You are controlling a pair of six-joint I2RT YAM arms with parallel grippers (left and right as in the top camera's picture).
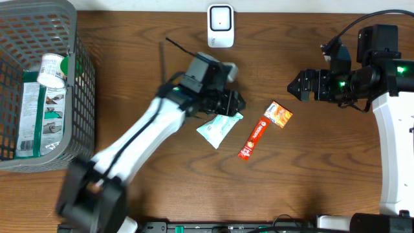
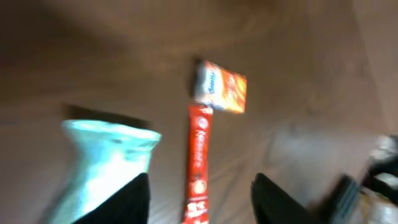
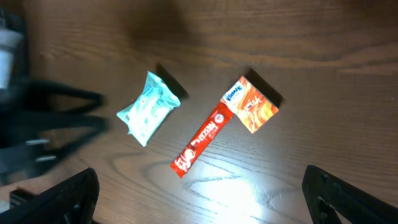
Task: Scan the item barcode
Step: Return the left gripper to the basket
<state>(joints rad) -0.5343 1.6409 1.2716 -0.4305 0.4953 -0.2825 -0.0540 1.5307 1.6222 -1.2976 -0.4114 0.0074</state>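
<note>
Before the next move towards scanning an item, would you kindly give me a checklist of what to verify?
1. Left claw open, nothing gripped: ok.
2. Right claw open and empty: ok.
3. Pale teal plastic pouch lying flat on the brown wooden table, beside the left claw: ok.
4. Red stick sachet and orange tissue packet uncovered, between the arms: ok.
5. White barcode scanner unobstructed at the far edge: ok.
6. Barcode facing up on any item: cannot tell.

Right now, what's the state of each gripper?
Left gripper: open, holding nothing.
Right gripper: open, holding nothing.
</note>
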